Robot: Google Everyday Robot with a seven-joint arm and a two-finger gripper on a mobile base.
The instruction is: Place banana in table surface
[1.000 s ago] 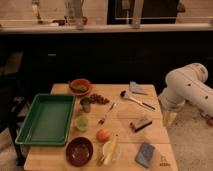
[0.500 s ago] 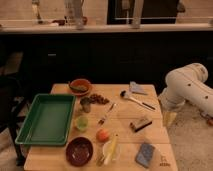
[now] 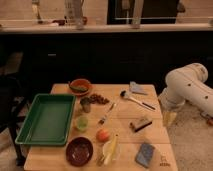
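My gripper (image 3: pixel 169 118) hangs off the bench's (image 3: pixel 127 136) right edge, empty as far as I see; how wide it stands I cannot tell. The banana (image 3: pixel 111 148) lies well apart, near and left, in a pale dish (image 3: pixel 116 152) beside the orange-red fruit (image 3: pixel 103 135). Its long axis runs near-left to far-right, and the darker end seems to point nearward. I should close across that axis at mid-length and lift clear of the rim.

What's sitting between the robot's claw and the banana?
In the camera view, the gripper hangs beside the right edge of the table. Between it and the banana lies a small dark brush, then bare wood.
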